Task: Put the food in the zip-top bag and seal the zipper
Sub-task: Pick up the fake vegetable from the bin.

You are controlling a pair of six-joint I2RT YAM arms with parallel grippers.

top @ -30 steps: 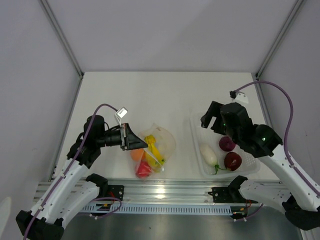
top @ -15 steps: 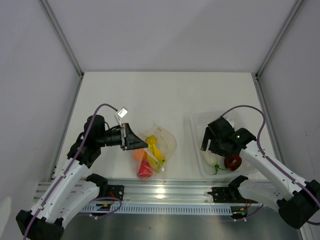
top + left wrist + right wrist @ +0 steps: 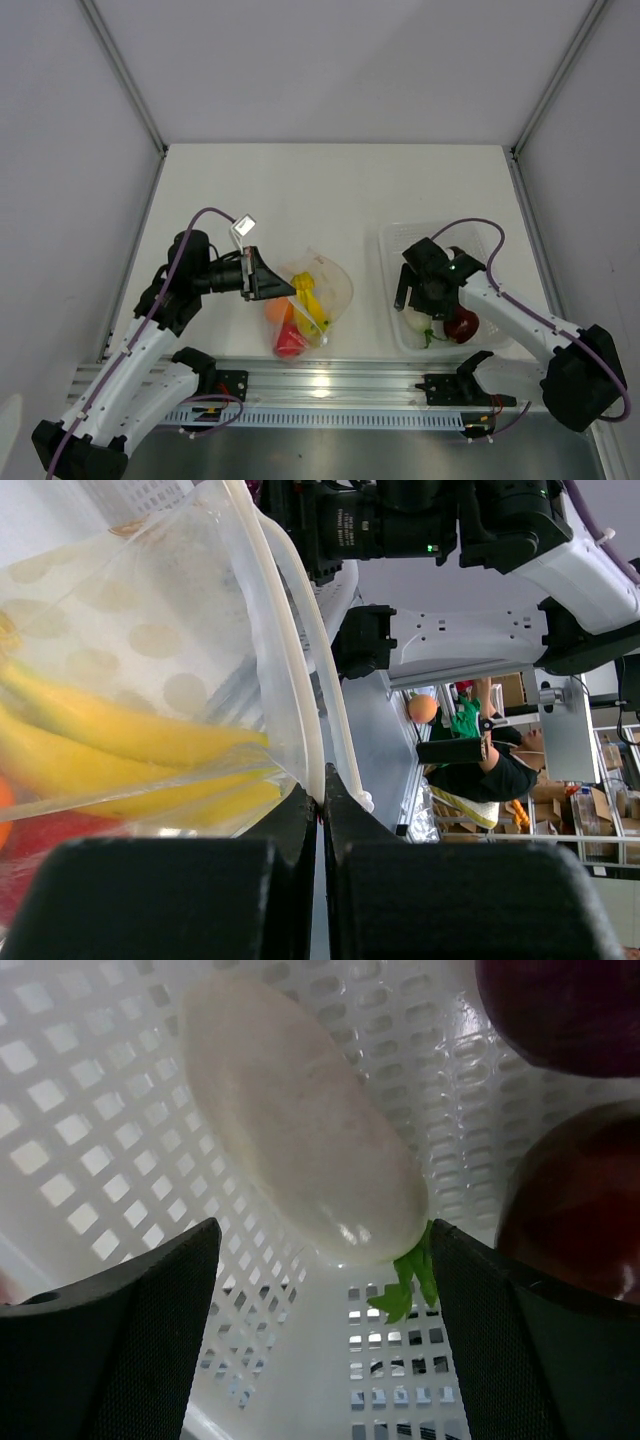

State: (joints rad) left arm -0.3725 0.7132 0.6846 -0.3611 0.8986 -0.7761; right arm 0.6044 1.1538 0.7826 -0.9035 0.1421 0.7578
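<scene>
Zip-top bag [image 3: 332, 283] rim pinched tight in my left gripper [image 3: 320, 812], held up for loading, I reckon; right gripper [image 3: 322, 1260] spread wide, empty, astride white oblong piece [image 3: 300, 1160] in tray [image 3: 391, 240].

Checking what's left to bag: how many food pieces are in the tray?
3: white piece between the open right fingers, purple piece and red fruit beside it. Others may be hidden.
</scene>
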